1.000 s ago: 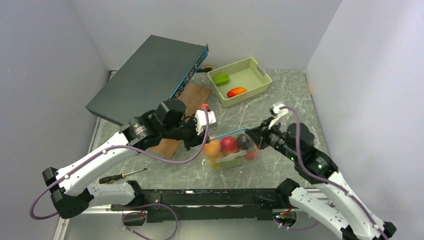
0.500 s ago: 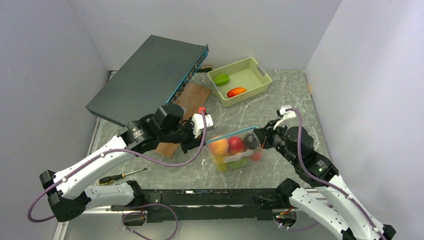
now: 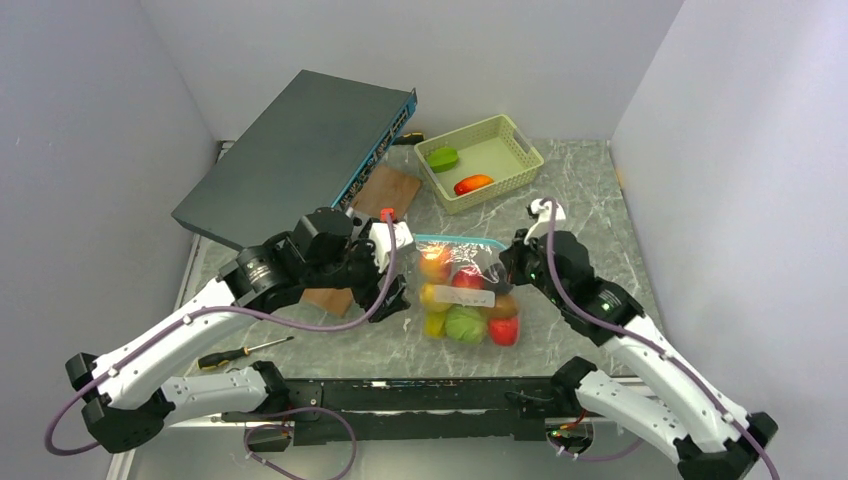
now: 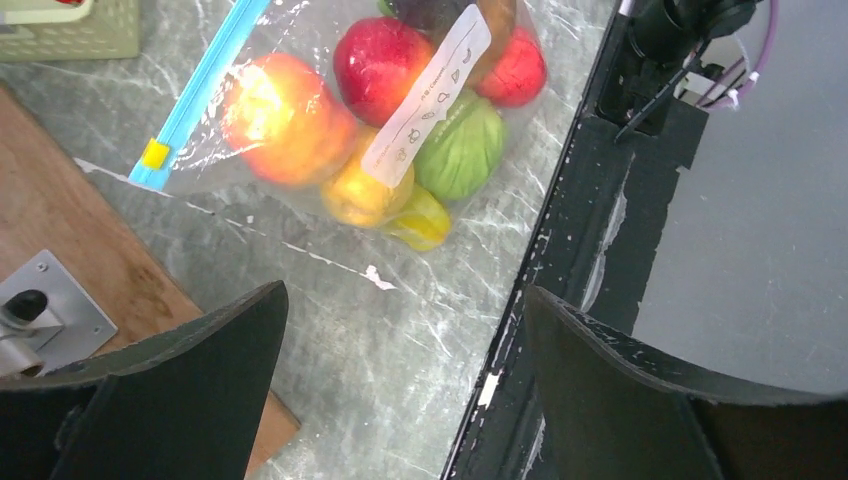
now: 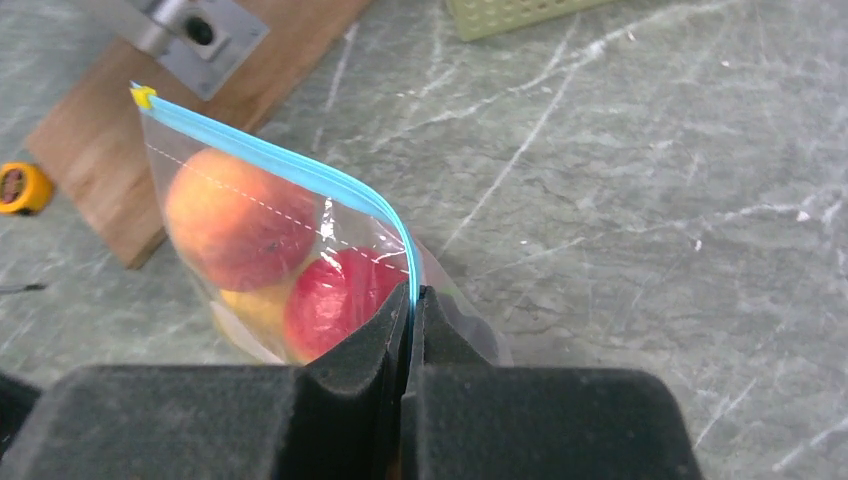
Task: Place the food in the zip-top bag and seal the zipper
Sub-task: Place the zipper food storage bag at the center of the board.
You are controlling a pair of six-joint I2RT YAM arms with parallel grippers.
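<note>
The bag (image 3: 466,295) of food (image 4: 380,70) still has its zipper edge held up above the table (image 3: 580,200). The left gripper (image 4: 405,340) is hanging with jaws apart, having released it. The right gripper (image 5: 410,310) is still clamping the zipper (image 5: 280,165); sealing seems nearly done.

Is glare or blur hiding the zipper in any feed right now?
Left wrist: glare on the zip-top bag brightens the orange fruit, zipper readable. Right wrist: zipper sharp, right gripper dark and soft-focused. Top external: glare on the bag just below the zipper, zipper visible.
</note>
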